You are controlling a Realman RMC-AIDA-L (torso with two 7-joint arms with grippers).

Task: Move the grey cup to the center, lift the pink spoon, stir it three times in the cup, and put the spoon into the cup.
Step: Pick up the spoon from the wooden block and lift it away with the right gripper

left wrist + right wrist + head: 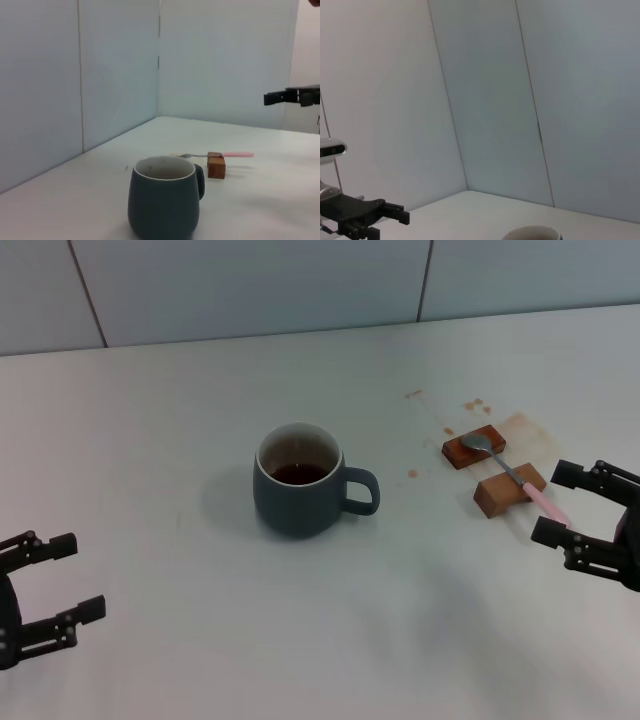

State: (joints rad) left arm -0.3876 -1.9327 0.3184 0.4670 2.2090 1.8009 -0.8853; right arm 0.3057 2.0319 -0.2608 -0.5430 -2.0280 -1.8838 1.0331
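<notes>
The grey cup [298, 481] stands upright at the table's middle, handle toward the right, with dark liquid inside. It also shows in the left wrist view [164, 204], and its rim shows in the right wrist view [532, 234]. The pink spoon [512, 473] lies across two brown wooden blocks at the right, bowl on the far block, pink handle pointing to the near right. It also shows in the left wrist view [215, 155]. My right gripper [558, 505] is open, its fingers well above the height of the spoon. My left gripper [72, 578] is open and empty at the near left.
Two brown wooden blocks [474, 447] [509, 489] carry the spoon. Brown spill stains [518, 424] mark the table around them. A tiled wall [300, 280] runs along the table's far edge.
</notes>
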